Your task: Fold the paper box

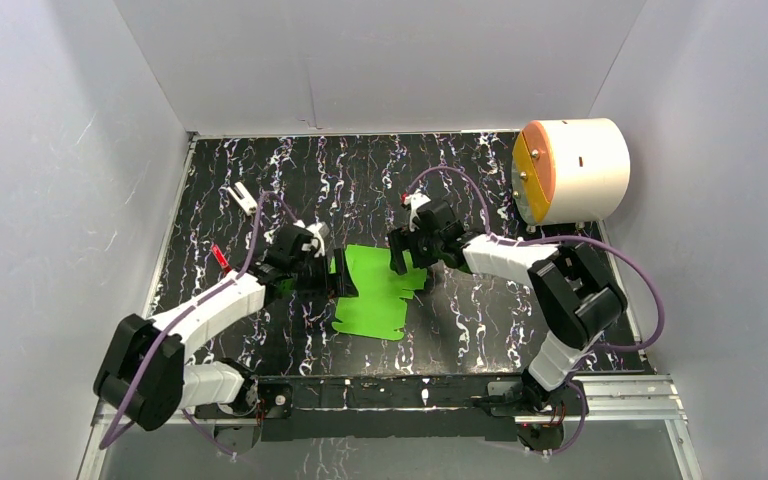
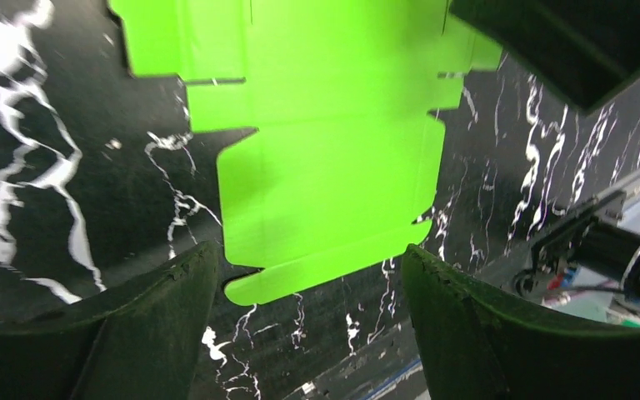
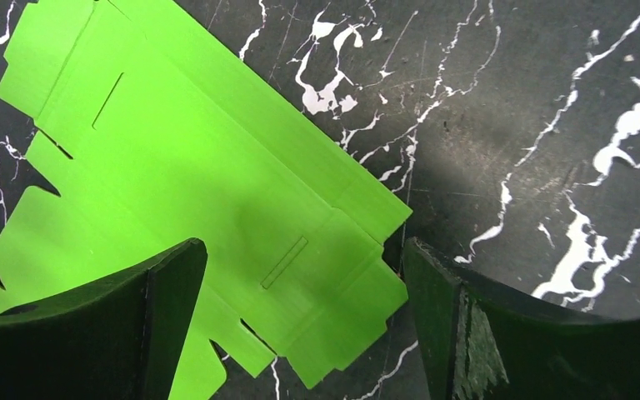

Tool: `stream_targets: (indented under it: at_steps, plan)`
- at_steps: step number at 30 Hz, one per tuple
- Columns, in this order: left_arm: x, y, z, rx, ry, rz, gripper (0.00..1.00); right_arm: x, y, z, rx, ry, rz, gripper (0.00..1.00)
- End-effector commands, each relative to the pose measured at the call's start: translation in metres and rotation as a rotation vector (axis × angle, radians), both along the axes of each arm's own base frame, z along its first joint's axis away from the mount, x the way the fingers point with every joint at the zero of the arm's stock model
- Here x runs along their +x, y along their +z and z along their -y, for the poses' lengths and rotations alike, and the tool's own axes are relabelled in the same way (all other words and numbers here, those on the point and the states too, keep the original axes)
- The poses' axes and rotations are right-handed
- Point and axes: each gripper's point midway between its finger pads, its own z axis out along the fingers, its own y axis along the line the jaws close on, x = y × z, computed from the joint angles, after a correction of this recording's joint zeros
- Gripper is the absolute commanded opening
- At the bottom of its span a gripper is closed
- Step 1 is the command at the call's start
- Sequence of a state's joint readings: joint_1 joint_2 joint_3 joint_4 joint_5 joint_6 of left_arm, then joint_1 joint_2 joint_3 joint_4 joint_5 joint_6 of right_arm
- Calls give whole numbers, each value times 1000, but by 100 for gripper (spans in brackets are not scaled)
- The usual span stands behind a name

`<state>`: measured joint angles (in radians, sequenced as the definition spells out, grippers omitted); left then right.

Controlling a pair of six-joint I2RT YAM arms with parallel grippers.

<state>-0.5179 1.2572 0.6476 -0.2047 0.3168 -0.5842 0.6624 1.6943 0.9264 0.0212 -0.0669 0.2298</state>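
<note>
Paper box [image 1: 372, 292] flat on the table [image 1: 490, 320], an unfolded green sheet lying between the two arms. Set there, most likely, so that either side can be reached. Left end effector [image 1: 338, 274] at the sheet's left edge, jaws wide, holding nothing. Right end effector [image 1: 412, 268] over the far right corner, jaws wide as well, empty. Poised low on opposite sides, probably to pin one panel and lift another along a crease. Long axis running from the far side toward the arm bases, almost straight. Notched tabs on the right side and at the near end.
</note>
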Motion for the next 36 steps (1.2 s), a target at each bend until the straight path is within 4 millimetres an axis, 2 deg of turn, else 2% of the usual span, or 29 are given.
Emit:
stream_targets:
  at_steps: [1, 4, 8, 12, 20, 23, 27, 36]
  plan:
    - [36, 33, -23, 73, 121, 143, 79, 18, 46, -1, 25, -21, 121, 97]
    - [54, 37, -33, 84, 140, 167, 79, 17, 53, -1, 47, -37, 123, 97]
    - [81, 32, -44, 60, 167, 135, 77, 13, 58, 0, 75, -70, 109, 96]
    - [100, 28, -34, 28, 117, 90, 73, 7, 59, -5, 135, -82, 84, 94]
    - [126, 12, -26, 55, 55, 18, 67, 14, 55, -2, 167, -119, 81, 92]
    - [130, 2, -24, 65, 40, -18, 60, 14, 55, -9, 194, -92, 75, 90]
    - [129, -11, -17, 38, 17, -77, 48, 15, 46, -12, 189, -86, 54, 89]
    - [120, -33, -18, 47, -4, -139, 38, 17, 39, -11, 200, -76, 45, 89]
